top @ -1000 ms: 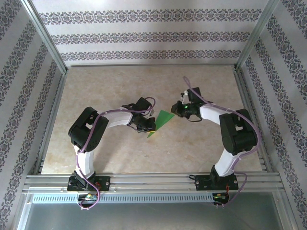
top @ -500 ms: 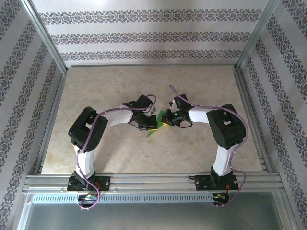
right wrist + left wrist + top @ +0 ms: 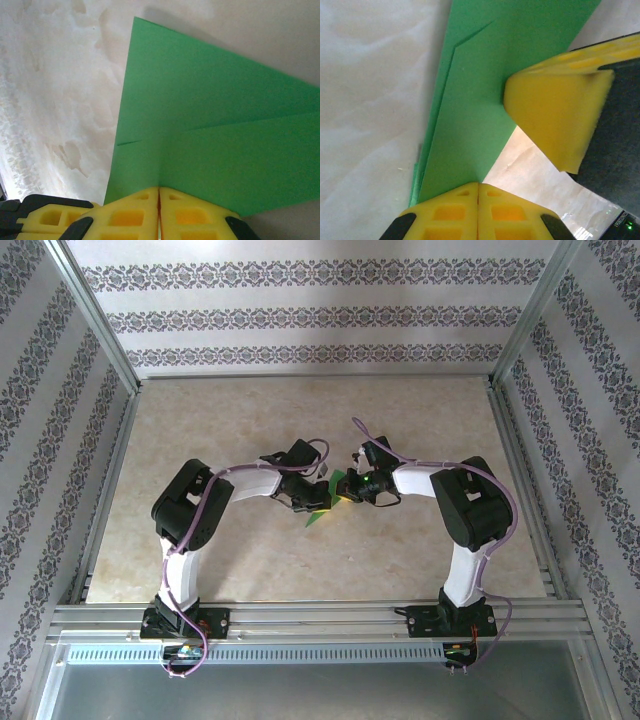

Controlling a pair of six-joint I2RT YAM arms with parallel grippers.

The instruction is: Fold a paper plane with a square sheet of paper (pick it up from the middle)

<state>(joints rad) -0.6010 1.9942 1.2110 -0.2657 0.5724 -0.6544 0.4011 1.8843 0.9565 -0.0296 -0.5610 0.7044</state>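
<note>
**Part-folded green sheet pressed down by both end effectors at mid-desk**

The sheet of paper (image 3: pixel 480 90) is held down on the middle of the desk (image 3: pixel 230 410), where the two arms meet. The left end effector (image 3: pixel 478 192) is closed, with the tips of its yellow fingers pressing on top of the sheet. The right end effector (image 3: pixel 159 192) is closed and presses in the same way on another part of the sheet. In the left wrist view, one of its pads (image 3: pixel 555 115) is seen touching the sheet's side.

Progress is judged to be partial. Overlapping layers and straight crease lines can be made out, and the sheet tapers toward one end, so some folds appear to be made. A finished paper plane is not yet formed, and the wings and the sharp nose are judged to be left.

The paper is thin, matte, plain bright green, with crisp straight edges and stepped layers along one side. The fingers are blocky yellow mouldings with square recesses. The desk surface is pale, smooth and marbled beige.
</note>
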